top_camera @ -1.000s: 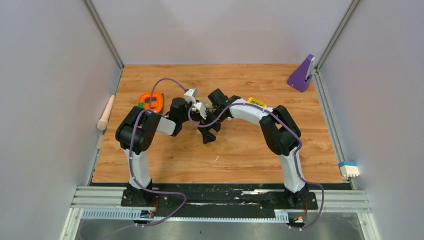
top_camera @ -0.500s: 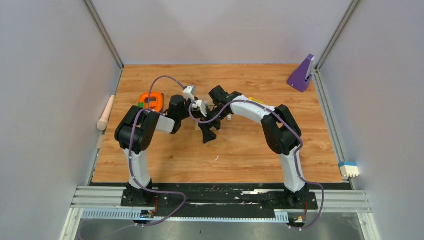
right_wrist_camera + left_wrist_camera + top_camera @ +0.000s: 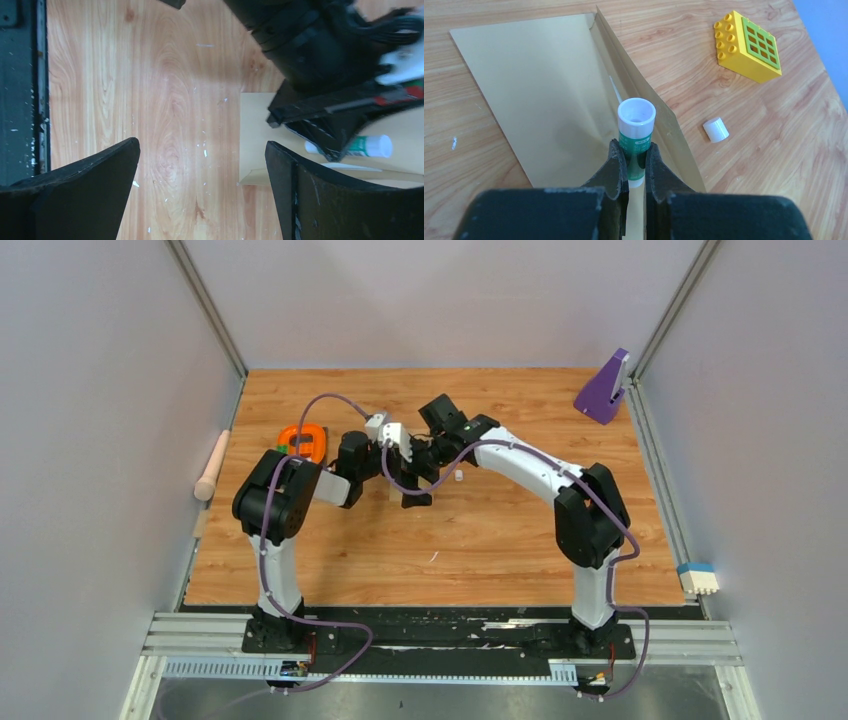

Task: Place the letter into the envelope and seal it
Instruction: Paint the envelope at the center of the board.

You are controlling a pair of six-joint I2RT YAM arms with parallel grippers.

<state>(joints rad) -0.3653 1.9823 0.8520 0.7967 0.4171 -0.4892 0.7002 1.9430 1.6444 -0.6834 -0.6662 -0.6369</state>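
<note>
While both arms reach over the middle of the wooden table [image 3: 500, 540], the two grippers stand in different states.

1. Left gripper [image 3: 631, 150]: both fingers are clenched on one green-labelled white plastic glue stick [image 3: 636, 116]. They hold the barrel just below its uncapped white tip, which hangs over the envelope.
2. Right gripper [image 3: 202, 147]: both fingers are spread wide with nothing between them. Bare wood lies beneath.

Task items:
- One flat tan-brown kraft paper envelope [image 3: 539, 85] lies on the table directly under the left gripper. Its flap is open and, in the left wrist view, sits on the 3 o'clock side of the body.
- One thin white paper letter shows only as a narrow white edge [image 3: 615, 92] at the envelope mouth, along the flap crease. The rest is hidden inside.

Other items, one of each:
- One small white plastic cap [image 3: 715, 129] lies on the wood at 3 o'clock from the glue stick, apart from the envelope.
- One yellow studded building block with a green grid plate [image 3: 748, 46] sits at 1 o'clock from the glue stick.
- One purple wedge-shaped stand [image 3: 603, 388] occupies the table's 1 o'clock corner.
- One orange ring-shaped object [image 3: 303, 443] sits at 10 o'clock, beside the left arm.
- One cream cylindrical roller [image 3: 212, 465] lies off the table at 9 o'clock.
- One white-and-blue block [image 3: 697, 578] lies off the table at 4 o'clock.
</note>
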